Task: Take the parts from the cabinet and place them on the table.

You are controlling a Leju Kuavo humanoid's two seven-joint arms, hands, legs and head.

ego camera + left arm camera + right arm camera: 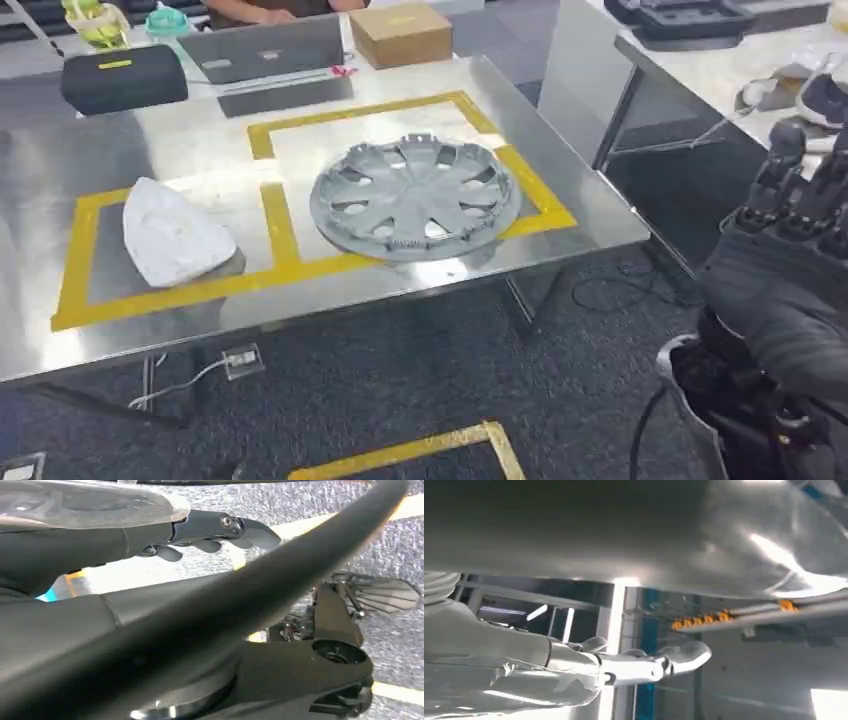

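On the steel surface (180, 140), a grey hubcap (414, 196) lies inside yellow tape, a white part (170, 236) just beside it. Right of the hubcap, the right robot hand (790, 250) hangs empty, fingers apart. Next likely: returning to the cabinet.

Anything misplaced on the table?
The hubcap overlaps the tape outline of its box along the near and right edges. The white part sits inside the left box.
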